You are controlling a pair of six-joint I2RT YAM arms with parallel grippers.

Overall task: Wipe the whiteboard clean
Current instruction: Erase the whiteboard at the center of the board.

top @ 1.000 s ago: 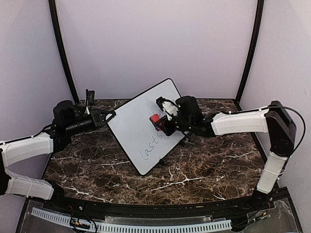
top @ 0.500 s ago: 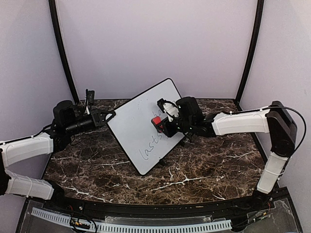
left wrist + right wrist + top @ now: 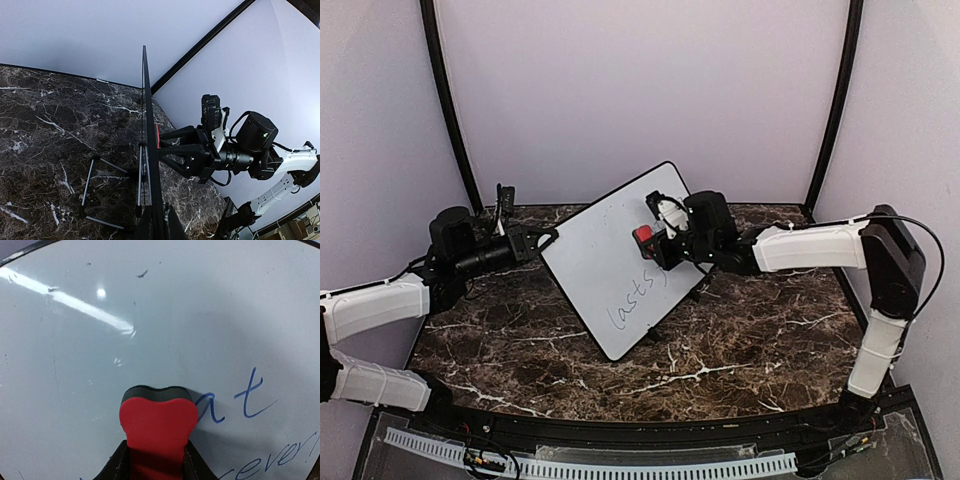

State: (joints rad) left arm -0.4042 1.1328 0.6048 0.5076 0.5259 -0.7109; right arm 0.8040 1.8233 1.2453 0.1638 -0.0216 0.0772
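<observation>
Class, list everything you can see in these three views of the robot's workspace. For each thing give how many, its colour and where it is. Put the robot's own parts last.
whiteboard: one, white with a black frame, standing tilted mid-table
handwriting: a few words, blue, lower part of the whiteboard
eraser: one, red with a dark pad, against the whiteboard's face above the handwriting
stand: one, thin metal legs, on the table behind the whiteboard
table: one, dark marble with white veins, under everything
walls: pale lilac, behind and at both sides
poles: two, black, at the back corners
arms: two, white and black, reaching in from left and right
left gripper: one, black, shut on the whiteboard's left edge
right gripper: one, black, part open around the eraser
</observation>
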